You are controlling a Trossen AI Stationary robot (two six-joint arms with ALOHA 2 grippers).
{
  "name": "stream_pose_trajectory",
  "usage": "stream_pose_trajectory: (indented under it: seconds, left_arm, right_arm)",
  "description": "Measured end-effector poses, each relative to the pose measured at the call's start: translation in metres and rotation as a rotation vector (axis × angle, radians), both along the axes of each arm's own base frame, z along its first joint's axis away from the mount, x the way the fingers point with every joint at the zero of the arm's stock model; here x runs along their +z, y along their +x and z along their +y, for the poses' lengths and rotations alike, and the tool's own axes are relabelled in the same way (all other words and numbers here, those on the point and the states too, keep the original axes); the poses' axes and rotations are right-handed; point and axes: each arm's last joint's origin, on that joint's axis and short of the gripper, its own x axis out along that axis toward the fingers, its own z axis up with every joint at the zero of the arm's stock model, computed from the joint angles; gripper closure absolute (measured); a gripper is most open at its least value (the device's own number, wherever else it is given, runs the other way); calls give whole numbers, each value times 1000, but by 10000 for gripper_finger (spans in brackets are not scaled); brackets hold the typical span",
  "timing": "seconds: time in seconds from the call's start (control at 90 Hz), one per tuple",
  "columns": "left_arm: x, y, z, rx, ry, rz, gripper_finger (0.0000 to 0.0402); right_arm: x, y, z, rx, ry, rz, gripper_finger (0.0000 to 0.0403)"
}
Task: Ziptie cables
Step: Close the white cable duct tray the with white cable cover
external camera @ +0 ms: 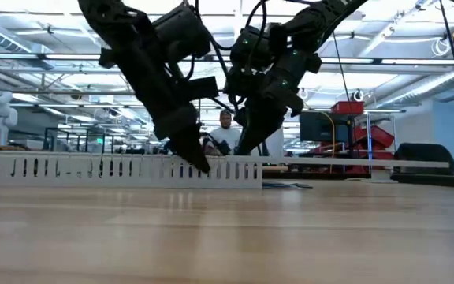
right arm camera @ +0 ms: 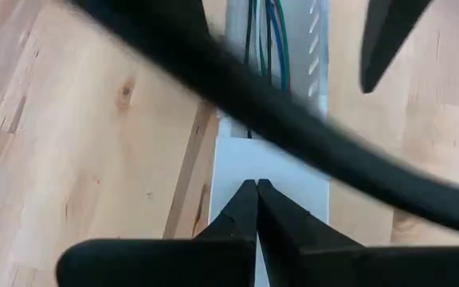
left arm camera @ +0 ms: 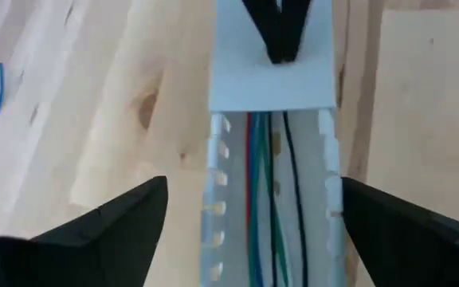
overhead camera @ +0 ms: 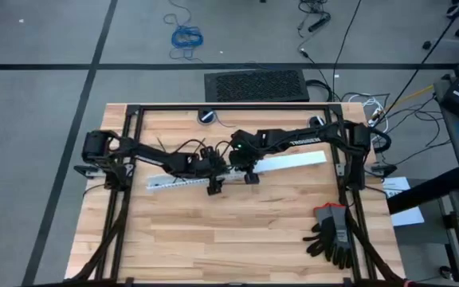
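Right gripper (right arm camera: 256, 191): at the table's middle in the overhead view, fingers pressed together with nothing seen between them, tips down on the duct's white lid (right arm camera: 269, 171).
Left gripper (left arm camera: 249, 223): just left of the right one in the overhead view, fingers spread wide, straddling the open part of the duct and holding nothing.
Cables (left arm camera: 265, 199): red, blue, green and black wires lying lengthwise inside the open channel, running under the lid's edge.
Duct (overhead camera: 183, 182): long white slotted channel, slanting across the table's centre from lower left to upper right.
Gloves (overhead camera: 331, 233): dark pair at the table's lower right.
Table (overhead camera: 237, 239): light wood boards.
Person (external camera: 225, 125): in the low view, far behind the arms.
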Motion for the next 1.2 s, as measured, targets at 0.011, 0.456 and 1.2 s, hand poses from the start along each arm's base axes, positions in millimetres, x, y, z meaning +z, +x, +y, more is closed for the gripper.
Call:
stream_pose_trajectory:
  seconds: [0.011, 0.456, 1.2]
  left_arm:
    - [-1, -1, 0, 2, -1, -1, 43]
    - [-23, -16, 0, 45, -51, -252, 102]
    - [-48, -12, 0, 70, -98, -355, 120]
  right_arm:
    - [0, 0, 0, 0, 0, 0, 403]
    - [0, 0, 0, -4, 7, -1, 403]
    - [0, 3, 3, 5, 4, -27, 403]
